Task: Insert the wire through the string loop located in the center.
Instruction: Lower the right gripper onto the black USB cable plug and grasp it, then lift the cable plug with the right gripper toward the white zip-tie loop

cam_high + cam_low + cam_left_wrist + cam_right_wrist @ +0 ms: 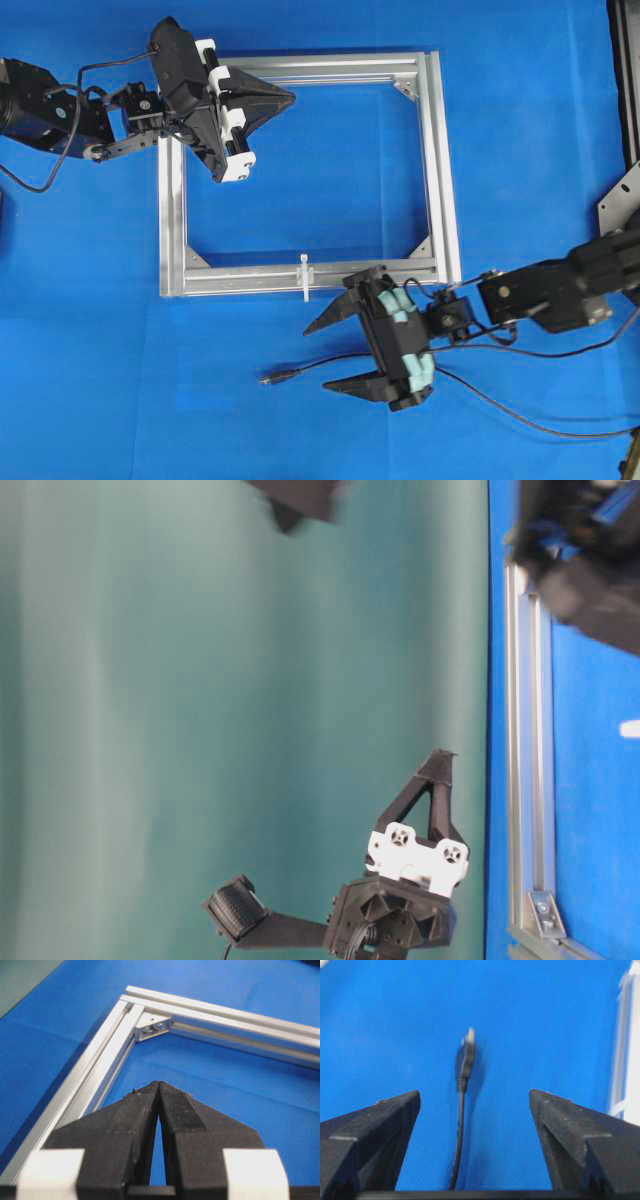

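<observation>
Right claw stood wide open, empty, straddling the long thin black flexible wire; wire ran between its jaws, touching neither, its small dark cylindrical plug tip lying on the blue cloth tabletop just ahead of the fingertips. Tiny white string loop sat on the near rail of the silver square aluminium frame, just beyond the claw's upper jaw. Left claw was shut on nothing, hovering inside the frame's far corner. Risks, as judged: closing too far behind the plug would leave a limp end that droops past the loop; a shallow pinch could let the wire roll free; the upper jaw might strike the rail.
</observation>
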Controlling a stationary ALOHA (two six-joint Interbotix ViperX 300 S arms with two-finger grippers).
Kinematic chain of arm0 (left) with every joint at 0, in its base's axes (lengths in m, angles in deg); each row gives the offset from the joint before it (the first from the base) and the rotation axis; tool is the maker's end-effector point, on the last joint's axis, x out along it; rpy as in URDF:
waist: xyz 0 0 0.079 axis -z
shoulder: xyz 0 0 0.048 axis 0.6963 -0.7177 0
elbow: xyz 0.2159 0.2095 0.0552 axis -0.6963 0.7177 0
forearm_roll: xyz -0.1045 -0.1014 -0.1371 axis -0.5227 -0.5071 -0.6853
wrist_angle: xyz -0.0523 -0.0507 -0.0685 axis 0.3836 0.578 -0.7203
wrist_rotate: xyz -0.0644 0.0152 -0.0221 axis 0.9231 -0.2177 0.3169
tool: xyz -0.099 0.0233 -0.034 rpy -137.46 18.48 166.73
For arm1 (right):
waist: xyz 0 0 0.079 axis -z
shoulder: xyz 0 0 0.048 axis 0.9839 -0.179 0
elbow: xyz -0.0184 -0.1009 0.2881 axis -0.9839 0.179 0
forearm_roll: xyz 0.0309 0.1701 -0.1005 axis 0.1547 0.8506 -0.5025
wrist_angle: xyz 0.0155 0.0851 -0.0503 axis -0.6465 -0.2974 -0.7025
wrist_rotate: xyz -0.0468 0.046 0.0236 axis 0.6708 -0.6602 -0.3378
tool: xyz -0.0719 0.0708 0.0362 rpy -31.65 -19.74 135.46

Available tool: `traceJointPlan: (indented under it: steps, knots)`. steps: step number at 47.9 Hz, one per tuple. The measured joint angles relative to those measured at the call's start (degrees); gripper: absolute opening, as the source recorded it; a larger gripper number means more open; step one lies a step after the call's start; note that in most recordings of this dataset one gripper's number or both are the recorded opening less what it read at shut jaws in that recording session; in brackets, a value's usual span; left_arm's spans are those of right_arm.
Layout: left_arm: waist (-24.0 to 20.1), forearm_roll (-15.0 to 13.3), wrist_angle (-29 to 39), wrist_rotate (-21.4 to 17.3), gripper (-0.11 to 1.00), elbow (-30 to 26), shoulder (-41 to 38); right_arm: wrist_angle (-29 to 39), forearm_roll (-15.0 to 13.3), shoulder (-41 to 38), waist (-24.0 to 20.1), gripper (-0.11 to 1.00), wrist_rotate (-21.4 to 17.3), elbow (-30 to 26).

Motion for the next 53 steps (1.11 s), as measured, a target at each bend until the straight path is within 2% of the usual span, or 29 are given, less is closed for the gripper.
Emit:
traceJointPlan:
  steps: [9, 23, 27, 35, 40, 43, 53]
  knots:
    - [-0.09, 0.0, 0.0, 0.0, 0.0, 0.0, 0.0, -0.09, 1.32, -4.48, -0.09, 0.76, -0.18, -2.02]
    - [-0.09, 0.0, 0.0, 0.0, 0.0, 0.0, 0.0, -0.44, 1.85, -5.1, -0.18, 0.71, -0.18, -2.46]
    - [-0.09, 0.0, 0.0, 0.0, 0.0, 0.0, 0.0, -0.53, 1.85, -5.1, -0.26, 0.58, -0.18, -2.46]
    - [-0.09, 0.0, 0.0, 0.0, 0.0, 0.0, 0.0, -0.53, 1.85, -5.19, -0.53, 0.18, -0.09, -2.29]
    - [-0.09, 0.0, 0.0, 0.0, 0.0, 0.0, 0.0, -0.79, 1.85, -5.1, -0.44, 0.01, 0.09, -1.76]
    - [-0.09, 0.09, 0.0, -0.09, 0.0, 0.0, 0.0, -0.88, 1.85, -5.1, -0.44, -0.03, 0.09, -1.58]
    - [-0.09, 0.09, 0.0, -0.09, 0.0, 0.0, 0.0, -0.97, 1.85, -5.1, -0.35, -0.03, 0.09, -1.58]
